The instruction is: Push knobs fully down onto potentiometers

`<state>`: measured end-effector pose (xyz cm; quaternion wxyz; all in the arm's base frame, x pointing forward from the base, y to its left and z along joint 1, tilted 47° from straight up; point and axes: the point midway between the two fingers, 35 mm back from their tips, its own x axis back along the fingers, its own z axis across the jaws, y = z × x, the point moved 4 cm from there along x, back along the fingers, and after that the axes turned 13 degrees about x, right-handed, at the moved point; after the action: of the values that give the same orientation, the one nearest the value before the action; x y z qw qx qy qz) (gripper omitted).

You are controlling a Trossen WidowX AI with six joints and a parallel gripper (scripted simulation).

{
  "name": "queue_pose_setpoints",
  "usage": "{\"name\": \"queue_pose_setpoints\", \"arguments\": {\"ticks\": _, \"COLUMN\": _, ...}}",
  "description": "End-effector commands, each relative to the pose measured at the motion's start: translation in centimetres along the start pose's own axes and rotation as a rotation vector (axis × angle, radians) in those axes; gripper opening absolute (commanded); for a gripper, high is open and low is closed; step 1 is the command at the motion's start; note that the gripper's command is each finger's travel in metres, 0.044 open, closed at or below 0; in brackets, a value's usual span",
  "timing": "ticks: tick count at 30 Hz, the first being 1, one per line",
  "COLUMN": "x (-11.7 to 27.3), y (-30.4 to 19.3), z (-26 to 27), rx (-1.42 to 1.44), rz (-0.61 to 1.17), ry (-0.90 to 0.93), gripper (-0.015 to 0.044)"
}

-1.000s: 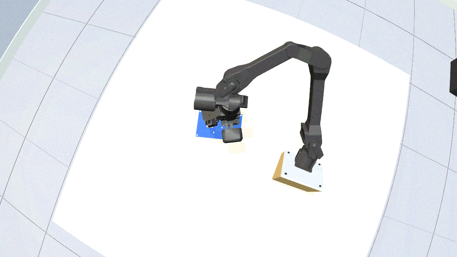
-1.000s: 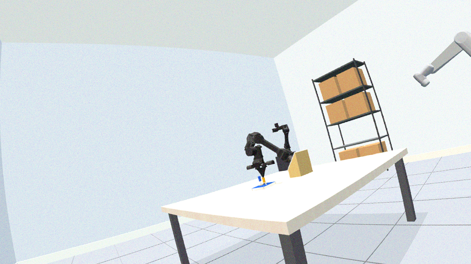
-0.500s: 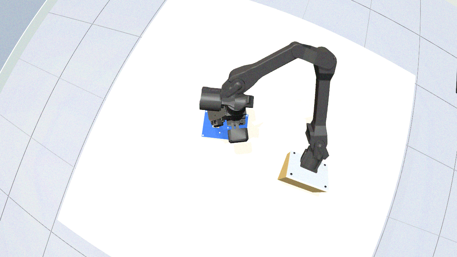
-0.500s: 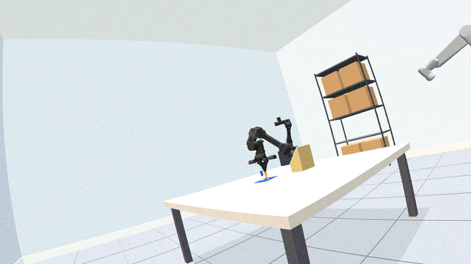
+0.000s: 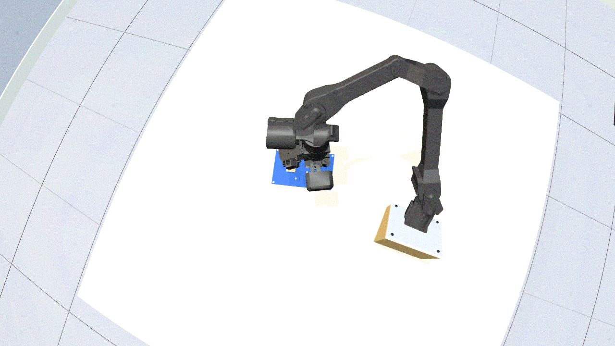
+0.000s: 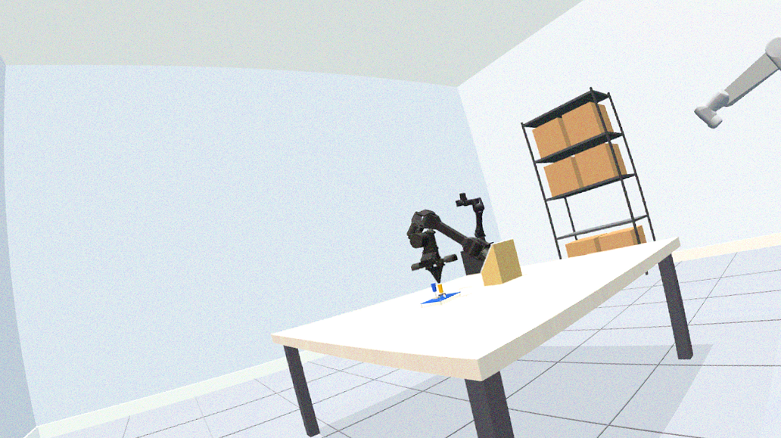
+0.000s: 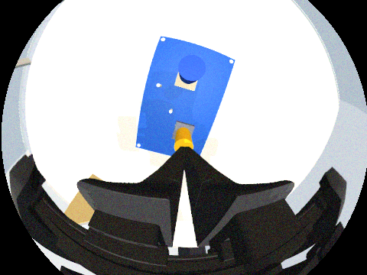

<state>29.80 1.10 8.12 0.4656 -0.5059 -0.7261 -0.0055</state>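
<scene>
The blue circuit board [image 5: 280,175] [image 6: 429,301] [image 7: 206,99] stands on the table. The blue knob [image 6: 433,287] [image 7: 192,68] stands upright over a cream potentiometer [image 7: 186,87], raised above the board. The orange knob [image 6: 439,288] [image 7: 183,143] stands over a grey potentiometer [image 7: 186,124]; whether a gap remains under it is too small to tell. My gripper [image 6: 438,281] [image 7: 185,151] is shut with nothing between its fingertips. It points down, its tips at the orange knob's top, apparently touching it. In the top view the arm hides both knobs.
The arm's base sits on a tan block [image 5: 382,223] [image 6: 501,263] with a pale top plate [image 5: 412,237], to the right of the board. Two small white spots are on the board beside the knobs. A shelf rack and other arms stand beyond the table.
</scene>
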Motion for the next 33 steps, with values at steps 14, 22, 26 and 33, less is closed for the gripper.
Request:
{"name": "queue_pose_setpoints", "arguments": {"ticks": 14, "x": 1.7, "y": 1.9, "z": -0.7, "rx": 0.0, "rz": -0.002, "ry": 0.0, "gripper": 0.0105}}
{"name": "queue_pose_setpoints", "arguments": {"ticks": 22, "x": 5.4, "y": 6.5, "z": -1.5, "rx": -0.004, "rz": -0.002, "ry": 0.001, "gripper": 0.0}}
{"name": "queue_pose_setpoints", "arguments": {"ticks": 26, "x": 5.2, "y": 6.5, "z": -1.5, "rx": -0.004, "rz": -0.002, "ry": 0.001, "gripper": 0.0}}
{"name": "queue_pose_setpoints", "arguments": {"ticks": 33, "x": 3.4, "y": 6.5, "z": -1.5, "rx": -0.004, "rz": -0.002, "ry": 0.001, "gripper": 0.0}}
